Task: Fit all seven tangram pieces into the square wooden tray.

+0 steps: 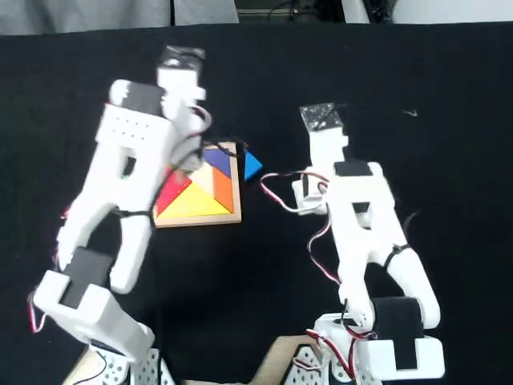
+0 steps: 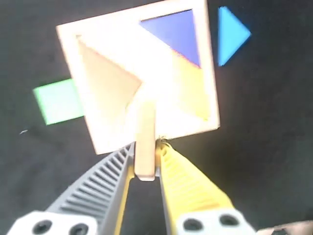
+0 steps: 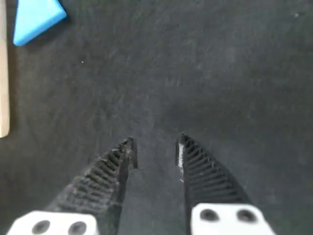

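The square wooden tray point(image 1: 200, 218) lies left of the table's middle and holds red, yellow, orange and dark blue pieces. Over its far left part my left gripper point(image 2: 145, 152) is shut on a pale narrow piece point(image 2: 145, 122), held edge-on with its end over the tray point(image 2: 210, 73). A green square point(image 2: 58, 100) lies on the cloth beside the tray. Just off the tray's right side rests a light blue triangle point(image 1: 252, 165) point(image 2: 230, 34) point(image 3: 36, 17). My right gripper point(image 3: 154, 149) is open and empty over bare cloth, right of that triangle point(image 1: 321, 119).
Black cloth covers the table. Red and white wires point(image 1: 280, 196) loop from the right arm between it and the tray. Both arm bases point(image 1: 385, 353) stand at the near edge, with cardboard point(image 1: 276, 361) between them.
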You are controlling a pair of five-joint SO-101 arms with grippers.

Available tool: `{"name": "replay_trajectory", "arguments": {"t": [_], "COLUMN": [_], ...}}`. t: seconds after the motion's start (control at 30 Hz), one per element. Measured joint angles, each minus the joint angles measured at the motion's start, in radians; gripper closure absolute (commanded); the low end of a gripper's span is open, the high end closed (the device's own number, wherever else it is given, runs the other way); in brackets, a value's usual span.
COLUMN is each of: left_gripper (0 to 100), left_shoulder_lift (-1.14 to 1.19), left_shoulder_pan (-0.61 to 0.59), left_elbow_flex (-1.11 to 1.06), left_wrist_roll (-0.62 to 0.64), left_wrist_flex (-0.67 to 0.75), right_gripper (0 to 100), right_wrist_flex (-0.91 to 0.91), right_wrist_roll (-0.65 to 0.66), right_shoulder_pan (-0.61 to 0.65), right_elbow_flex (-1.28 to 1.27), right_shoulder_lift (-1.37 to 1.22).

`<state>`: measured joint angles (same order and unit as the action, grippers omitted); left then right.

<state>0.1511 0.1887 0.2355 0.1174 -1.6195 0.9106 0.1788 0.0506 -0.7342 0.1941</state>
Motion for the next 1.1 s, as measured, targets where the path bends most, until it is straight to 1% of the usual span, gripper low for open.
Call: {"name": "replay_trajectory", "arguments": {"t": [0.1, 0.27, 0.37, 0.47, 0.67, 0.83, 0.9, 1.0, 1.1], "left_gripper": [97, 97, 97, 97, 97, 96, 93, 86, 82], "left_shoulder_lift": [0.021, 0.092, 0.133, 0.15, 0.192, 0.235, 0.235, 0.235, 0.235], "left_shoulder_pan": [0.04, 0.049, 0.051, 0.051, 0.051, 0.051, 0.051, 0.051, 0.051], "left_elbow_flex": [-0.071, -0.206, -0.273, -0.282, -0.288, -0.29, -0.29, -0.29, -0.29], "left_wrist_roll": [0.058, 0.169, 0.203, 0.215, 0.219, 0.222, 0.222, 0.222, 0.222], "left_wrist_flex": [0.098, 0.285, 0.39, 0.456, 0.531, 0.539, 0.543, 0.548, 0.548], "right_gripper": [85.8, 85.8, 85.8, 85.8, 85.8, 85.8, 85.8, 85.8, 85.8], "right_wrist_flex": [-0.078, -0.158, -0.169, -0.169, -0.169, -0.169, -0.169, -0.169, -0.169], "right_wrist_roll": [0.0, 0.0, 0.0, 0.0, 0.0, 0.0, 0.0, 0.0, 0.0], "right_shoulder_pan": [-0.005, -0.003, -0.003, -0.003, -0.003, -0.003, -0.003, -0.003, -0.003], "right_elbow_flex": [-0.041, -0.066, -0.069, -0.069, -0.069, -0.069, -0.069, -0.069, -0.069], "right_shoulder_lift": [0.0, 0.0, 0.0, 0.0, 0.0, 0.0, 0.0, 0.0, 0.0]}}
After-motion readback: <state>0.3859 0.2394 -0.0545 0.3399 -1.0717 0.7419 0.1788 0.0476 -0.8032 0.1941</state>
